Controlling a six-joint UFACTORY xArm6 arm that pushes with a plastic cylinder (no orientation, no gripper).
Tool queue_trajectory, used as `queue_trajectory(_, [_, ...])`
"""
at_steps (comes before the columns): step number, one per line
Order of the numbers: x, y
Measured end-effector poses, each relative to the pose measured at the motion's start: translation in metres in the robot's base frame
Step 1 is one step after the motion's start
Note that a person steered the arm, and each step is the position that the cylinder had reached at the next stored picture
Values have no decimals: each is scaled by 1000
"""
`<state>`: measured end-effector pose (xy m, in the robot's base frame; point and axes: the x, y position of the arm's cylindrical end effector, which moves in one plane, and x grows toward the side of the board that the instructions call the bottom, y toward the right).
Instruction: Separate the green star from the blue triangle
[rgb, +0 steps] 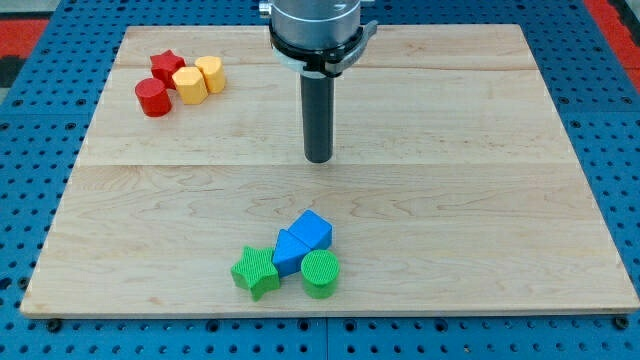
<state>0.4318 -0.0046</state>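
Two blocks touching: green star (256, 272), blue triangle (287, 252).
Approach step; tool a bare rod, nothing pinched; tip (318, 158) well above both; drive between next.

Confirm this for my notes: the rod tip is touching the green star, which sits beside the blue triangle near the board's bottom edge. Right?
Not quite. My tip is not touching the green star; the camera view shows it well above, toward the view's top, with bare board between. The star does sit beside the blue triangle near the bottom edge.
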Motion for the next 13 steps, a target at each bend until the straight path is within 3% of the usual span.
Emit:
queue_trajectory(2, [8, 11])
queue_trajectory(3, [33, 76])
queue_trajectory(4, [94, 142])
queue_trajectory(6, [185, 162])
queue_trajectory(7, [187, 159])
queue_trajectory(8, [186, 137])
queue_trajectory(11, [181, -45])
queue_trajectory(12, [159, -91])
queue_trajectory(13, [137, -99])
